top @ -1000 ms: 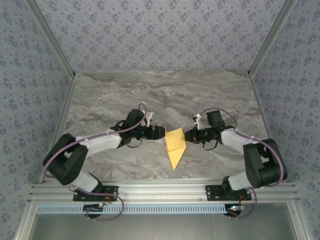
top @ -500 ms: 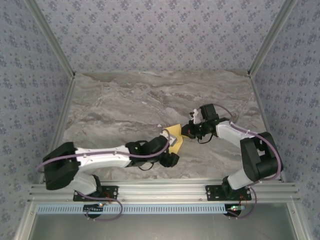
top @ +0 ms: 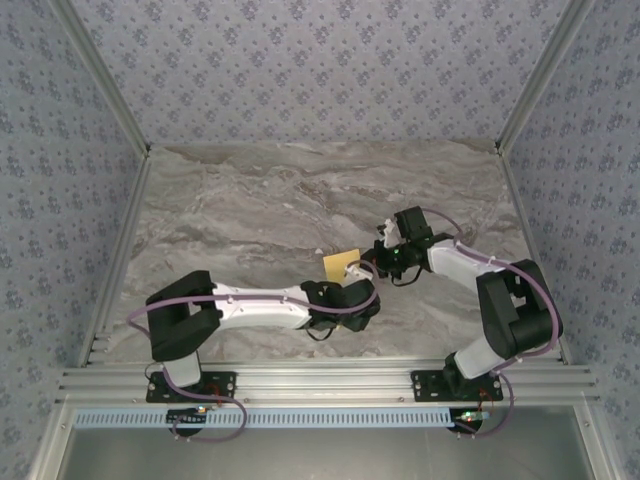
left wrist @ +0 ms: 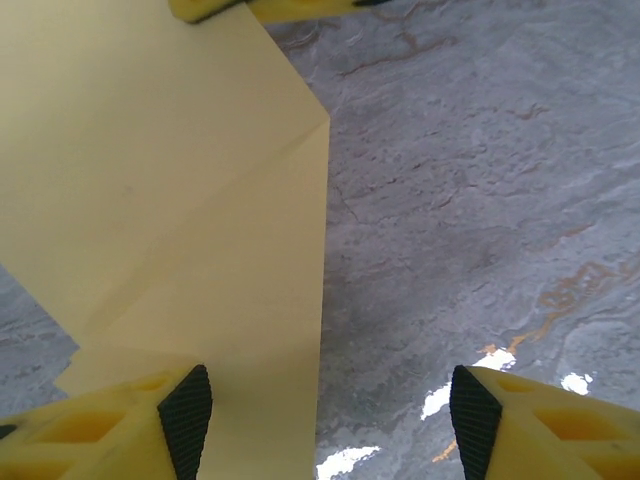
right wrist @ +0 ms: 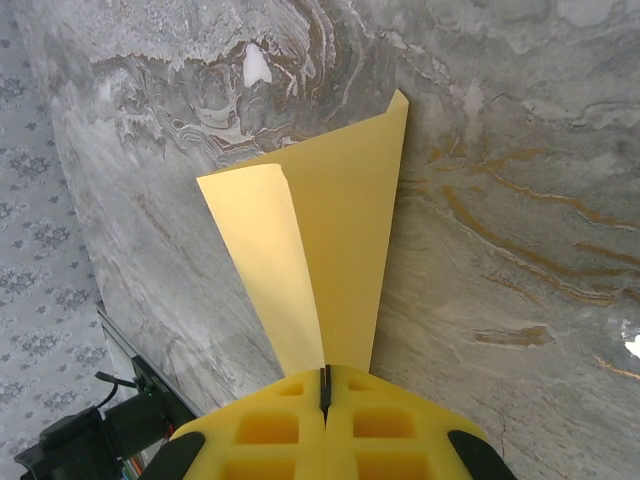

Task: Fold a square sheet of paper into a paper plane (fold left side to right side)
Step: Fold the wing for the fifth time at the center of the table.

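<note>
Yellow paper (right wrist: 345, 230) pinched by right hand (right wrist: 325, 383), flap raised.

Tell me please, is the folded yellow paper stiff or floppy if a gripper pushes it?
Probably floppy: the paper has one flap curling up from where the shut right gripper pinches it. Likely light, so a push from the open left gripper may slide or buckle it on the smooth marble table. Its creases look sharp, so folds should hold.
</note>
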Controlling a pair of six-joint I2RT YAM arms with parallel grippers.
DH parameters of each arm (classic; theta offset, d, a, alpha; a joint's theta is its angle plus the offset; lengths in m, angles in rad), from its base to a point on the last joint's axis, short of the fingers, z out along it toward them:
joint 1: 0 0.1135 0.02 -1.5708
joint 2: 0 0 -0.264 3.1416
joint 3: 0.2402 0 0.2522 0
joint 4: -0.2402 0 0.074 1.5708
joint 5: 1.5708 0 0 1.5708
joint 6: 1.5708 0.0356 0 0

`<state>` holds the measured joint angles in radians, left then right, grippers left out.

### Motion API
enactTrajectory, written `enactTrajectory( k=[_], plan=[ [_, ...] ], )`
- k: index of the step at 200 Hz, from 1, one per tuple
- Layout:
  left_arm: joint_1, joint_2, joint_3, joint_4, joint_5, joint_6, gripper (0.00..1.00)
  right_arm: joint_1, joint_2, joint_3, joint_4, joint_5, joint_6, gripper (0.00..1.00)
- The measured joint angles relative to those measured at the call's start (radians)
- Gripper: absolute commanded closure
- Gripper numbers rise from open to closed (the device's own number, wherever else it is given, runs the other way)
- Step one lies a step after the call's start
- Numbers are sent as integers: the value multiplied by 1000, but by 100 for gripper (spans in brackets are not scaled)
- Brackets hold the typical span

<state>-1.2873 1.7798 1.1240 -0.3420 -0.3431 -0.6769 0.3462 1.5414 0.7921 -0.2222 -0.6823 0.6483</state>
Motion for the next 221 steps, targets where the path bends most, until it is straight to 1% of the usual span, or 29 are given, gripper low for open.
enactTrajectory(
  k=[27, 48, 75, 126, 161, 221],
  plan=[
    [-17, 42, 47, -84, -64, -24, 38, 7, 13, 1, 0, 6, 7, 100],
    [-29, 77, 93, -146, -115, -47, 43, 16, 20, 2, 0, 7, 14, 100],
    [-42, 115, 139, -208, -157, -69, 55, 24, 22, 5, 0, 12, 18, 100],
    [-44, 164, 172, -278, -196, -98, 70, 30, 24, 7, 0, 18, 19, 100],
    [-44, 170, 176, -293, -201, -103, 77, 32, 24, 8, 0, 26, 22, 100],
    [-44, 173, 194, -303, -200, -102, 82, 34, 32, 10, 0, 37, 21, 100]
  ],
)
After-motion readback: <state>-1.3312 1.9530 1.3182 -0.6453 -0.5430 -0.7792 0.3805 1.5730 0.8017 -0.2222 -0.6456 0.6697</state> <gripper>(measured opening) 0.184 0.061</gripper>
